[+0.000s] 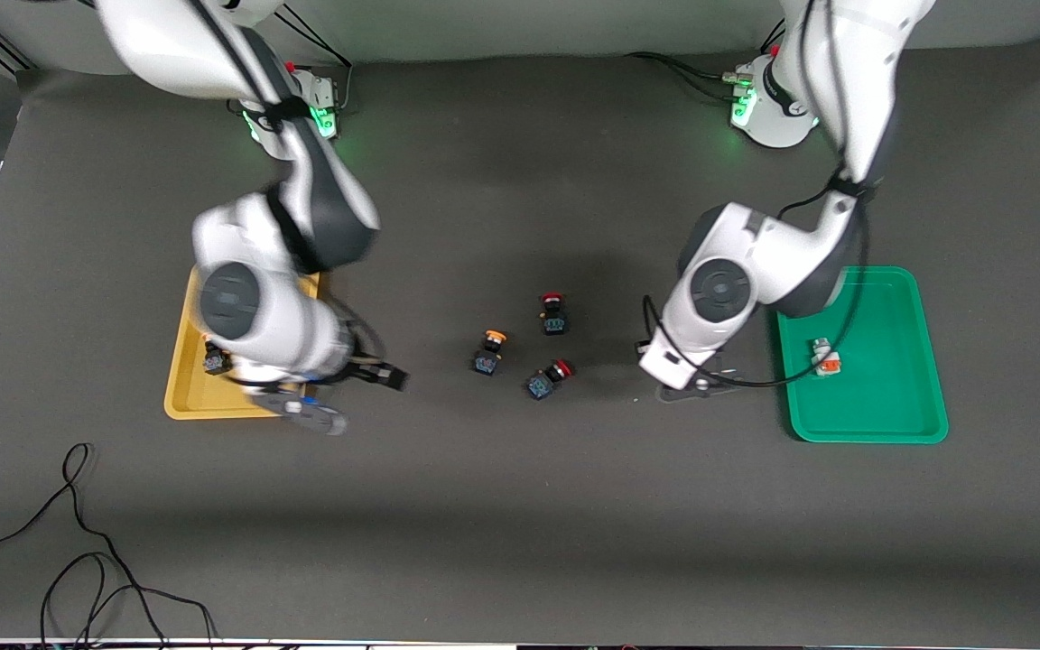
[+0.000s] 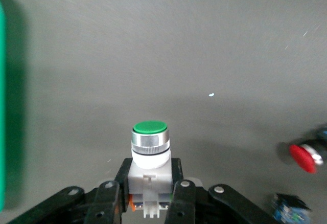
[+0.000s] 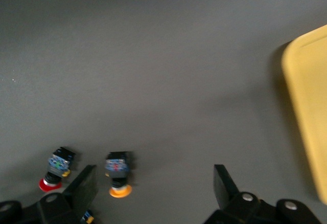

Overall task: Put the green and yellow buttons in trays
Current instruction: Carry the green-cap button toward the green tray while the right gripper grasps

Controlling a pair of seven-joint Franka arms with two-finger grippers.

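Observation:
My left gripper [image 2: 150, 196] is shut on a whitish button with a green cap [image 2: 149, 144], well above the mat between the loose buttons and the green tray [image 1: 886, 406]. In the front view the wrist hides most of this gripper [image 1: 699, 385]. A whitish, orange-accented button [image 1: 825, 357] lies in the green tray. My right gripper [image 1: 382, 374] is open and empty beside the yellow tray [image 1: 184, 397], which holds a dark button [image 1: 216, 359]. A dark button with a yellow-orange cap [image 1: 489, 350] lies mid-table; it also shows in the right wrist view [image 3: 118, 175] by one finger [image 3: 84, 185].
Two dark buttons with red caps [image 1: 553, 313] [image 1: 547, 377] lie next to the yellow-capped one. The green tray's edge [image 2: 1, 106] and a red cap [image 2: 305, 157] show in the left wrist view. Black cables [image 1: 78, 542] lie near the table's front edge at the right arm's end.

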